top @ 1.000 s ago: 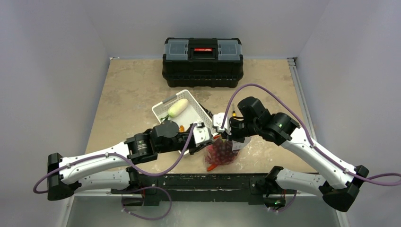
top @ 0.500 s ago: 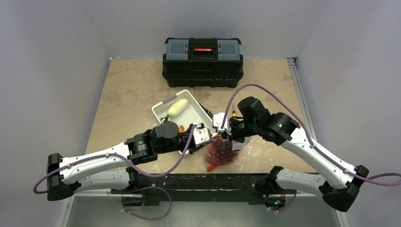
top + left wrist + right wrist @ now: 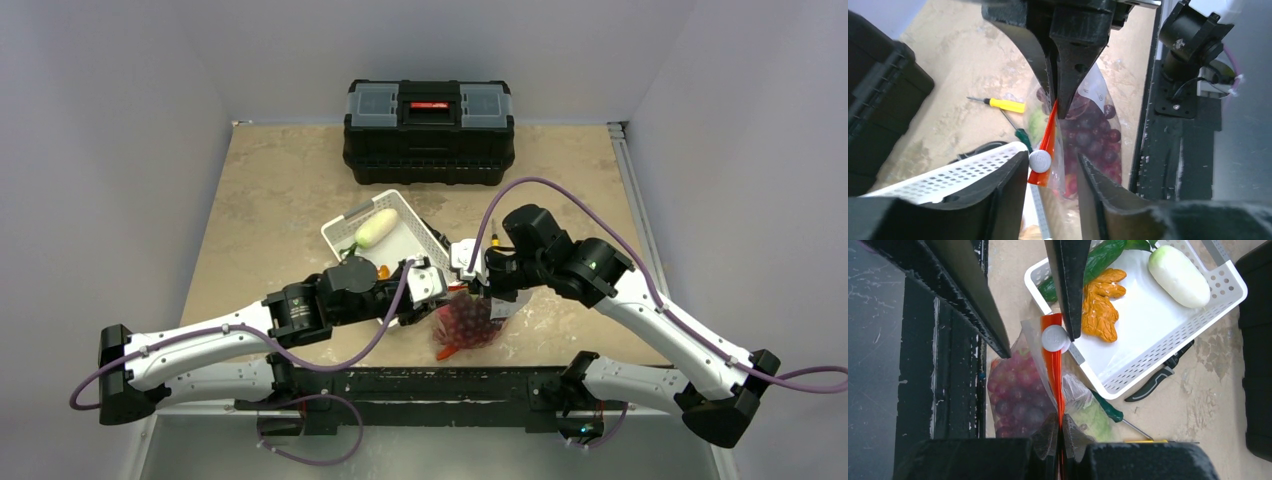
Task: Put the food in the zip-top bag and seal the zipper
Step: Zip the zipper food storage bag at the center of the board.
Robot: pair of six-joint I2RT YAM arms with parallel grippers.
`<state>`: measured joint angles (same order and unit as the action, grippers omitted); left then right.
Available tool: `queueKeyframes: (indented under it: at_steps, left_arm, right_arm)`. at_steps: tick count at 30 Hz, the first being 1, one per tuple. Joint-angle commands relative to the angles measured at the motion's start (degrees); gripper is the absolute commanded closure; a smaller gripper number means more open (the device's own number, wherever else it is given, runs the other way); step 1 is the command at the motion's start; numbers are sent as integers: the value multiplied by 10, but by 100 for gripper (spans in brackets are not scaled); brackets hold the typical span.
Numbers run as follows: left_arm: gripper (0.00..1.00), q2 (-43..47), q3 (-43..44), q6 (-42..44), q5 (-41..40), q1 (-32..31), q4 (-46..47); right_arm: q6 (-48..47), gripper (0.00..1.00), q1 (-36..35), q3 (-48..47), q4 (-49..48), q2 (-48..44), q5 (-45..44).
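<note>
Surveying the bench, big things first.

Table [image 3: 280, 190]: tan, mottled top. Black toolbox [image 3: 428, 130] sat at its far edge, lid down. White basket [image 3: 1143, 335] stood mid-table, skewed, just beyond my wrists.

Zip-top bag [image 3: 1074, 387] was strung between my two grippers, just beside the basket's near corner, with its mouth edge uppermost.

Left gripper [image 3: 1052, 162]: fingers spread part-way, straddling the bag's mouth and pinching nothing. Right gripper [image 3: 1059, 422]: fingers pressed together on the right end of the zipper.

Food, in the bag: dark red grapes [image 3: 1015, 400] filled most of it, with pale green cabbage [image 3: 1095, 417] on the basket side.

Food, in the basket: white oblong [image 3: 1179, 276] at the far end, green cucumber [image 3: 1098, 257] along one wall, and orange chunk [image 3: 1100, 305] just beside the cucumber.

Black knife [image 3: 1158, 380] lay on the table against the basket's outer wall. Green-handled screwdriver [image 3: 1108, 410] and yellow-handled screwdriver [image 3: 1004, 105] lay near the bag, partly hidden by it.

Zipper [image 3: 1053, 365]: an orange-red strip that ran taut from my right fingers toward my left. Its small grey slider [image 3: 1055, 338] sat between my left fingers, touching the tip of one.
</note>
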<state>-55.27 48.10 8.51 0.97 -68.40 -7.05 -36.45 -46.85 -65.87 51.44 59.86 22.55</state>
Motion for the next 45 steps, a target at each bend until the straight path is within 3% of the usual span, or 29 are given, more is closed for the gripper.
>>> queueKeyframes:
  at_steps: [1, 6, 11, 17, 20, 23, 24, 27, 29, 39, 43, 45]
  left_arm:
    - [51, 6, 26, -49, -7, 8, -21]
    - [48, 11, 31, -80, 25, 30, -34]
    - [61, -4, 38, -105, 66, 43, -29]
    - [70, -21, 48, -111, 91, 48, -17]
    - [83, -29, 52, -108, 99, 48, -14]
    - [96, -34, 58, -100, 101, 48, -24]
    - [98, -33, 56, -98, 101, 48, -23]
    - [100, -25, 48, -93, 104, 48, -8]
    - [100, -23, 45, -91, 102, 48, -5]
    - [100, -12, 37, -75, 108, 48, -6]
    - [100, -9, 37, -64, 108, 48, -9]
    - [100, -8, 38, -63, 105, 48, -10]
  right_arm:
    - [-6, 100, 2, -11, -29, -16, 17]
    - [-7, 100, 2, -7, -31, -19, 16]
    - [-13, 100, 2, -12, -26, -16, 10]
    - [-13, 100, 2, -13, -26, -15, 10]
    - [-14, 100, 2, -13, -26, -15, 11]
    - [-15, 89, 2, -15, -27, -15, 16]
    - [-17, 82, 2, -15, -29, -15, 22]
    - [-23, 67, 1, -13, -32, -13, 44]
    - [-28, 64, 1, -14, -34, -8, 57]
    - [-31, 73, 2, -17, -55, 14, 68]
    - [-21, 81, 2, -19, -55, 24, 71]
    - [-18, 91, 2, -17, -58, 24, 68]
